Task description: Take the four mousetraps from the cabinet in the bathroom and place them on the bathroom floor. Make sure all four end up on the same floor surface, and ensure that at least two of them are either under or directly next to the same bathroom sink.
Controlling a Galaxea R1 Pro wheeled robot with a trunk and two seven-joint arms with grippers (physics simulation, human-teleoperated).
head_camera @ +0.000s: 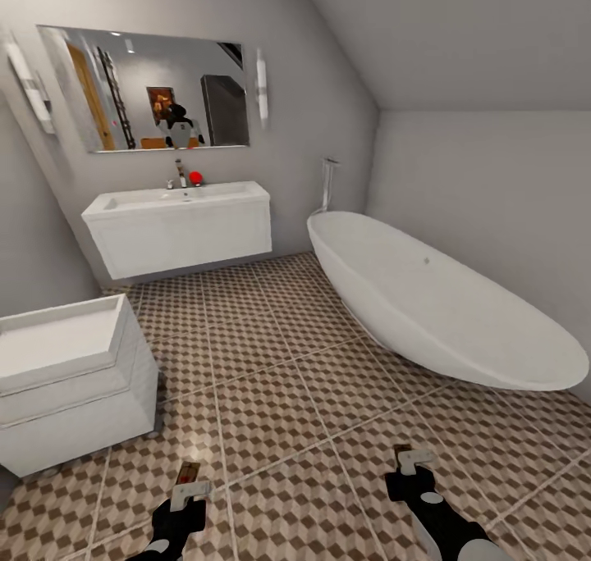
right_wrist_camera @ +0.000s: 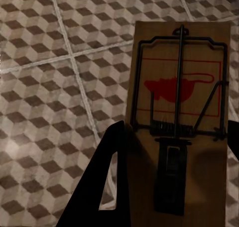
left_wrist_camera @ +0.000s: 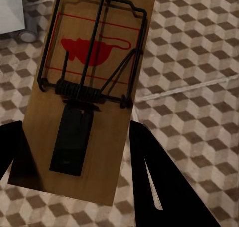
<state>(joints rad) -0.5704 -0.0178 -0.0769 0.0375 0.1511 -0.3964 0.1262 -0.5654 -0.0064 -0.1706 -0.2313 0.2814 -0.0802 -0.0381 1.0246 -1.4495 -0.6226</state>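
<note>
Left mousetrap [left_wrist_camera: 82, 100]: flat brown board with dark wire spring and a red mouse print, held above the bathroom floor [head_camera: 271, 380]; in the head view only its far end [head_camera: 190, 472] shows past the fingers
Right mousetrap [right_wrist_camera: 179, 122]: same make, likewise carried over the tiles; its near end is cut off by the frame edge, and in the head view it is a small brown sliver [head_camera: 403, 449]
Left gripper [head_camera: 190, 494]: closed down on the left mousetrap, black fingers [left_wrist_camera: 164, 182] pressed against both long edges of the board
Right gripper [head_camera: 413, 462]: clamped on the right mousetrap; one finger [right_wrist_camera: 107, 172] plain at the board's edge, the other barely visible at the frame margin
Hard to make out: trap detail in the head view is too small to read
Sink [head_camera: 180, 225]: white boxy basin on the far wall under a mirror [head_camera: 148, 89], well apart from both grippers
Bathtub [head_camera: 435, 298]: white oval, along the right wall
White drawer unit [head_camera: 74, 380]: near left, partly cut off by the frame
</note>
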